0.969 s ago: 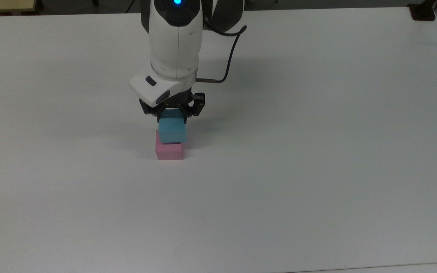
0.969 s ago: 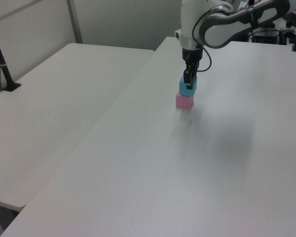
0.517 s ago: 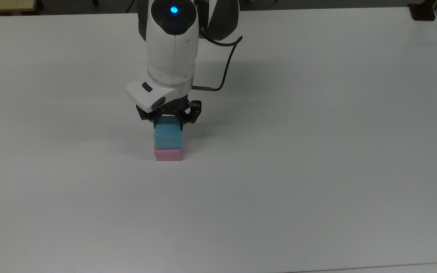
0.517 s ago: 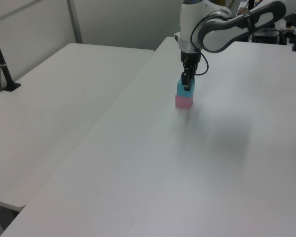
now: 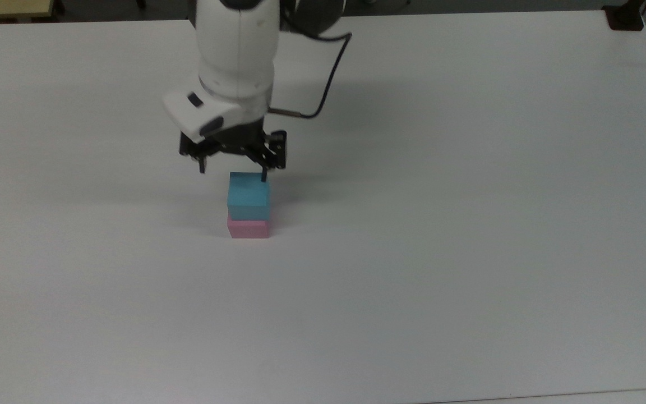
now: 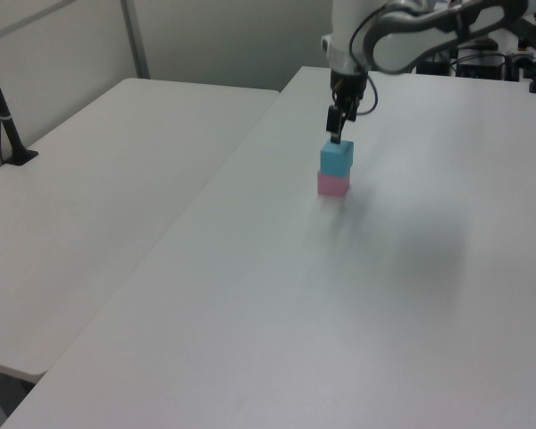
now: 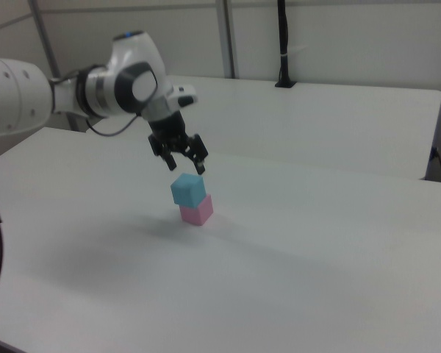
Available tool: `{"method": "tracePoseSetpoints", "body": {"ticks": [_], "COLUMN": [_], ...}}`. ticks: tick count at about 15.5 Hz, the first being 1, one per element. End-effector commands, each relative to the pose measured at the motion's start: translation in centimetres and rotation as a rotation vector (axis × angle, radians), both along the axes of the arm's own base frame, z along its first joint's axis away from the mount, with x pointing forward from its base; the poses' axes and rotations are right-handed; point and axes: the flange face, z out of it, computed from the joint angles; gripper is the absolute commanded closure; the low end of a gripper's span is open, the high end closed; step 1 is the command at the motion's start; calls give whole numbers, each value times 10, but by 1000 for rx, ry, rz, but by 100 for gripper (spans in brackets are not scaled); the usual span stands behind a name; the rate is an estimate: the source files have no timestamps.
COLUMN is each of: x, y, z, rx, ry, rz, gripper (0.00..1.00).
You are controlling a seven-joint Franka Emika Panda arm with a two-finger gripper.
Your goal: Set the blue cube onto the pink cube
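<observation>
Looking at the bench (image 5: 469,252), you are seeing the blue cube (image 5: 249,196) sitting squarely on the pink cube (image 5: 248,228), the two touching and roughly aligned. The claw (image 5: 232,173) is hovering just above the stack, spread wide and holding nothing; in the right view its fingers (image 7: 203,168) are hanging apart and clear of the blue cube's top face. The stack is lying directly below the claw, slightly toward the top view's right. You are judging the placement as done. Any retreat is calling for a straight upward path, since a sideways drift is risking a finger clipping the top cube.
</observation>
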Motion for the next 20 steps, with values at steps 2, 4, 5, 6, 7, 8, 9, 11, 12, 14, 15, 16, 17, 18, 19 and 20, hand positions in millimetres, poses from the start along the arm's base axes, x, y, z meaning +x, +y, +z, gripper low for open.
{"method": "tracePoseSetpoints", "body": {"ticks": [2, 4, 5, 6, 7, 8, 9, 11, 12, 14, 15, 16, 17, 18, 19, 20], "x": [-53, -72, -82, -93, -101, -109, -117, -124, -124, -123, -123, -123, -124, -125, -126, -127], "y": [-16, -17, -19, -21, -26, -32, -39, -48, -55, -63, -64, -68, -69, -70, -73, -78], "z": [104, 131, 140, 150, 154, 160, 162, 163, 165, 165, 166, 165, 166, 168, 170, 175], "rx": [-9, 26, 30, 27, 24, 25, 25, 17, 15, 14, 15, 21, 43, 65, 71, 72], "ry": [15, 21, 33, 39, 42, 36, 40, 63, 61, 55, 54, 54, 52, 47, 46, 37], "rz": [-82, -98, -103, -105, -114, -125, -122, -45, -30, -33, -33, -38, -44, -51, -56, -65], "gripper": [0, 0, 0, 0, 0, 0, 0, 0, 0, 0, 0, 0, 0, 0, 0, 0]}}
